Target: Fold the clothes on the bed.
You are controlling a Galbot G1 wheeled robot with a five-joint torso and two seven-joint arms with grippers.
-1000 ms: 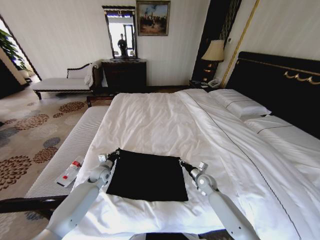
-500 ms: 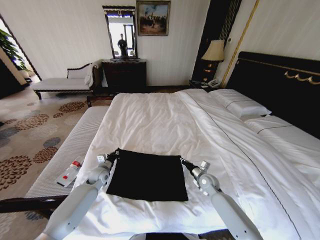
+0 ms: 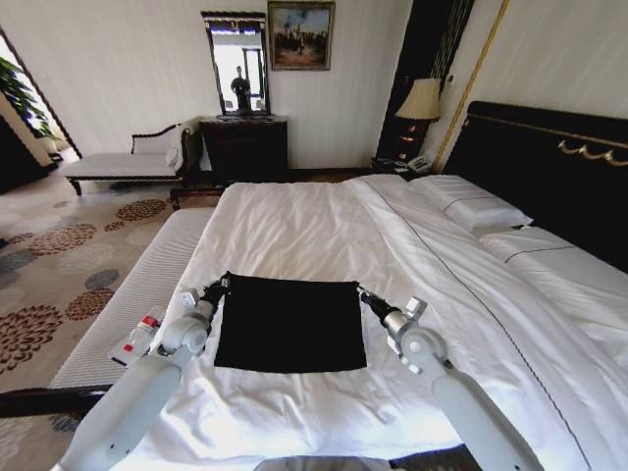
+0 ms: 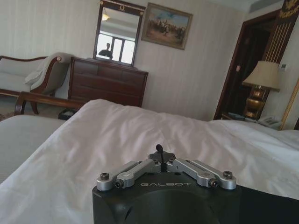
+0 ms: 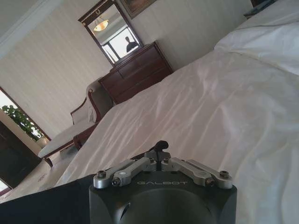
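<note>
The clothes are one black T-shirt (image 3: 289,324), held up by its far corners as a flat dark rectangle above the near part of the white bed (image 3: 304,221); no lettering shows. My left gripper (image 3: 220,287) is shut on the shirt's far left corner. My right gripper (image 3: 360,292) is shut on the far right corner. In the left wrist view the left gripper (image 4: 159,149) has its fingertips pressed together, with black cloth (image 4: 273,207) beside it. The right wrist view shows the right gripper (image 5: 161,144) pinched the same way, with black cloth (image 5: 42,205) alongside.
A pale upholstered bench (image 3: 147,280) runs along the bed's left side, with a small bottle (image 3: 137,339) on it. Pillows (image 3: 471,206) and the dark headboard (image 3: 554,162) stand at the right. A dresser (image 3: 245,147) and a chaise (image 3: 118,162) line the far wall.
Both grippers have moved up from the bed, lifting the shirt's far edge with them. The shirt is now being lifted off the duvet.
</note>
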